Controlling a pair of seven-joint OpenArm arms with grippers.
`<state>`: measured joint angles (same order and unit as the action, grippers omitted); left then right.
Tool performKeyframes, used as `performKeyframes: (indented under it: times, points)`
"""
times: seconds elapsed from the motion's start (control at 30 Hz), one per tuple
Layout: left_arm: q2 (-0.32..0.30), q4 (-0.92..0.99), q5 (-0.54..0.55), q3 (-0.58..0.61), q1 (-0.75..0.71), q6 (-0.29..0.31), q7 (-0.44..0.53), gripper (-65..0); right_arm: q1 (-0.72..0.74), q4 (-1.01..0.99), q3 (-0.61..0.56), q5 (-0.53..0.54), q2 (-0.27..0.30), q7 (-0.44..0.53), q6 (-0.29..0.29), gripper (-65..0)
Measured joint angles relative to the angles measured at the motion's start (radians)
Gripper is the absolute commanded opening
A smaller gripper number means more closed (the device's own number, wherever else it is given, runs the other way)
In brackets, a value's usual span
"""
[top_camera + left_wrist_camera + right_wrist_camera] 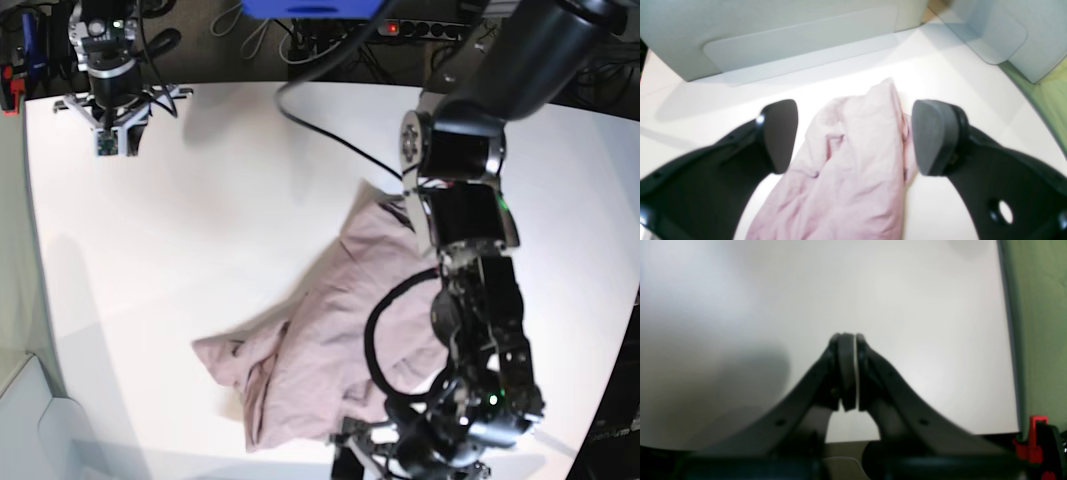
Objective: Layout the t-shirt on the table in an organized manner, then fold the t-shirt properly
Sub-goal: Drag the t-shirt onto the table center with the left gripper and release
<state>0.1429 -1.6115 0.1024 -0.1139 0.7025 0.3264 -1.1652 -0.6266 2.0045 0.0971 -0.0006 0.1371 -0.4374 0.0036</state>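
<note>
1. White surface (180, 200) carries the t-shirt (330, 350), crumpled near its middle.
2. Left gripper (853, 136) released, straddling cloth; right gripper (848, 373) clenched, empty.
3. Risk: closing here bunches several layers, worsening the tangle.

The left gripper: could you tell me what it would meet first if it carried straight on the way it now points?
Probably the t-shirt: the left gripper is open, with bunched cloth between its pads.

We list the t-shirt (330, 345): soft mauve cloth, matt and creased. We list the table (200, 200): smooth matt white top. We note the left gripper (853, 136): dark plastic with matt grey rubbery-looking pads (933, 133).
</note>
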Motion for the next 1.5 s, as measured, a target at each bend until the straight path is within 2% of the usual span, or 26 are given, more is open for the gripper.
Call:
performKeyframes:
  times: [0.1,0.23,0.3,0.43,0.7,0.8,0.97,1.03,1.1,1.23,1.5]
  points:
    - [-0.044,-0.042,0.008,-0.006,-0.060,0.000,0.006,-12.8,-0.002,0.000,0.000,0.000,0.001,-0.001,0.000,-65.0]
    - [-0.081,-0.104,0.006,-0.131,-0.172,-0.003,-0.001,-12.8,-0.001,0.000,0.000,0.000,0.000,0.000,0.000,-65.0]
    - [-0.081,-0.121,0.003,-0.208,-0.214,-0.004,-0.003,-12.8,0.000,0.000,0.000,0.000,0.000,0.000,0.000,-65.0]
    - [-0.077,-0.122,0.007,-0.286,-0.311,0.001,-0.004,-12.8,0.002,0.000,0.000,0.000,-0.001,0.000,0.000,-65.0]
    - [-0.072,-0.111,0.013,-0.322,-0.454,0.003,0.003,-12.9,0.003,0.000,-0.005,0.000,-0.002,0.000,0.000,-65.0]
    - [-0.071,-0.086,0.007,-0.389,-0.461,0.003,0.008,-14.5,0.005,0.000,-0.005,0.000,-0.001,0.000,0.000,-65.0]
    - [-0.074,0.046,0.010,-0.459,-0.455,0.004,0.012,-31.6,0.005,0.000,-0.005,0.000,-0.002,0.000,0.000,-65.0]
    - [-0.076,0.100,0.023,-0.461,-0.444,0.003,0.004,-34.8,0.005,0.000,-0.005,0.000,-0.001,0.000,0.000,-65.0]
    - [-0.074,0.144,0.071,-0.460,-0.421,0.003,0.025,-35.1,0.005,0.000,-0.005,0.000,-0.002,0.000,0.000,-65.0]
    - [-0.075,0.180,0.074,-0.455,-0.409,0.001,0.094,-35.1,0.005,0.000,-0.005,0.000,-0.002,0.000,0.000,-65.0]
    - [-0.073,0.193,0.067,-0.455,-0.414,-0.004,0.100,-35.1,0.005,0.000,-0.006,0.000,0.001,0.000,0.000,-65.0]
